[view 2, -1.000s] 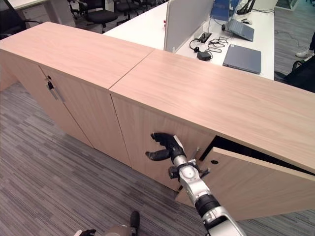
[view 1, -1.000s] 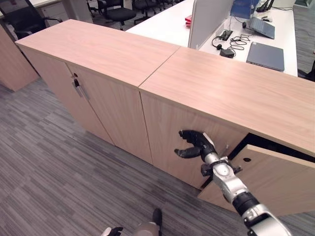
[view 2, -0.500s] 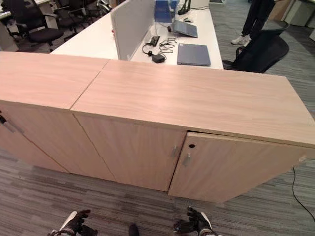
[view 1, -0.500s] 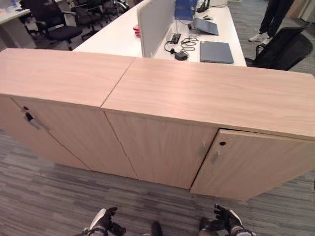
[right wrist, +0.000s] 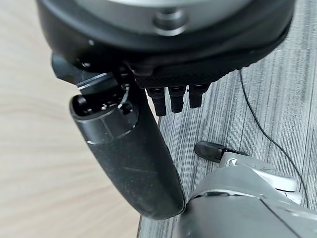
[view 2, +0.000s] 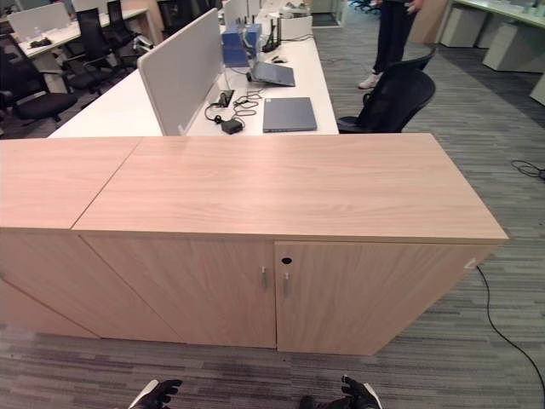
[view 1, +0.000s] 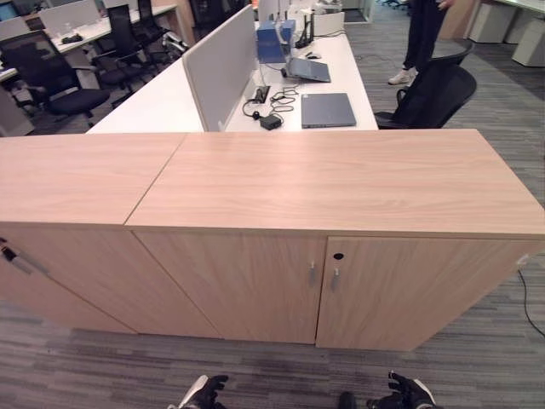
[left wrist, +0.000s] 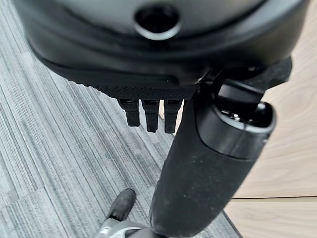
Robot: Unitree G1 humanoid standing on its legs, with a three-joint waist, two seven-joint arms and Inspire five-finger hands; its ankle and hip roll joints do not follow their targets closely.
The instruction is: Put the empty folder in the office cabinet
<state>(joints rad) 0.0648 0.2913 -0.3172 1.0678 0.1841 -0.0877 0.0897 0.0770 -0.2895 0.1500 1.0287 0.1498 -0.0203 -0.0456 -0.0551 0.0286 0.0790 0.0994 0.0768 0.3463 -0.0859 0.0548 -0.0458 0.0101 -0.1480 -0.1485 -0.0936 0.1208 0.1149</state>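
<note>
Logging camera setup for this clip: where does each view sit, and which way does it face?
Left eye view: on the head, looking down at the closed office cabinet; left hand and right hand at its bottom edge.
Right eye view: same scene, slightly offset.
Left wrist view: on the left arm, along its hand to the carpet.
Right wrist view: likewise; both wrist views share carpet and cabinet wood.

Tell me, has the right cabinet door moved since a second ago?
Yes. The right door stood swung out from the cabinet front then; now it sits shut, flush beside the left door under the cabinet top.
</note>
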